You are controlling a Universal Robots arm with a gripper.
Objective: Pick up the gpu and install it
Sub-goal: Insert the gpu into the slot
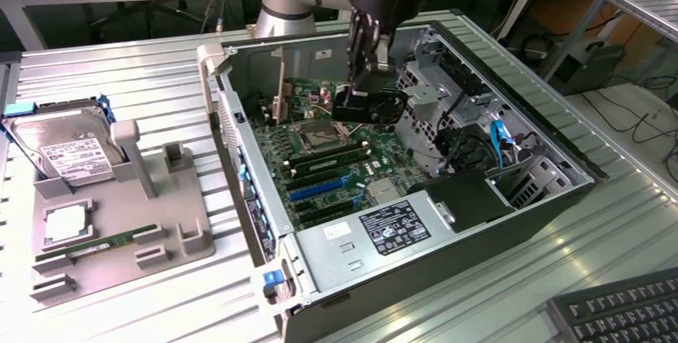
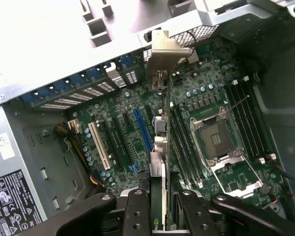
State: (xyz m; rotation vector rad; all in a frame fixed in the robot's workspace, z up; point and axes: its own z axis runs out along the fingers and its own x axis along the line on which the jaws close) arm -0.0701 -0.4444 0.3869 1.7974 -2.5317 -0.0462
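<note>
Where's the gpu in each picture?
Exterior view: the gpu hangs in the gripper inside the open case, over the motherboard.
Wrist view: the gpu is edge-on between the gripper's fingers, over the same motherboard.
Shared landmark: the square CPU socket, beside the gpu in both.

Open PC case; hard drive on grey fixture; keyboard.
</note>
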